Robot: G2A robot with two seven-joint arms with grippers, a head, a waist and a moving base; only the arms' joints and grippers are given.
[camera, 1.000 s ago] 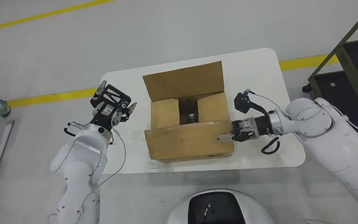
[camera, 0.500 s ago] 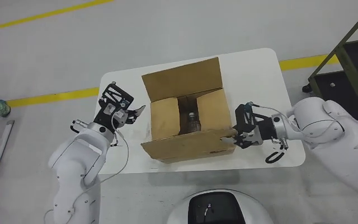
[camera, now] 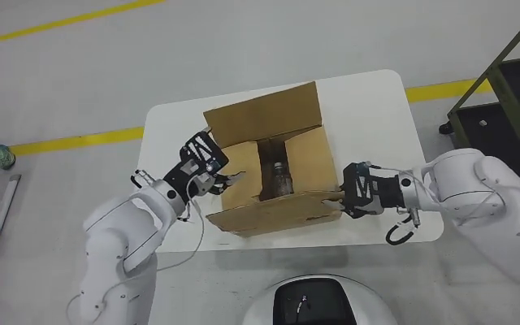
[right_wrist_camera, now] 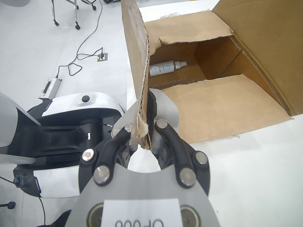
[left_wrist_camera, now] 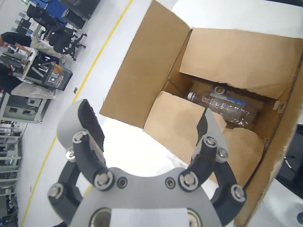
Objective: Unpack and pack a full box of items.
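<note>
White counter (camera: pixel 382 106) on a grey floor carries a cardboard box (camera: pixel 323 180) at its middle. Nearest the robot, at 6 o'clock, the near flap (camera: pixel 272 213) stands up and tilts outward. The right hand (camera: pixel 340 197) is pinched narrow on that flap's torn corner, at about 4 o'clock of the box, with cardboard between its fingers. At 9 o'clock the left hand (camera: pixel 230 177) hangs with its fingers spread wide and holds nothing. One fingertip is over the edge of the left side flap (camera: pixel 242 166); whether it touches cannot be told. Opposite, the right side flap (camera: pixel 309 154) also folds partly inward, leaving a gap down the middle. In that gap lie a clear plastic bottle (left_wrist_camera: pixel 222 106) and, close to the near wall, a white spray bottle (right_wrist_camera: pixel 165 67). At 12 o'clock the far flap (camera: pixel 264 114) leans open, away from the robot. Beyond the counter a yellow line (camera: pixel 73 142) crosses the floor.
</note>
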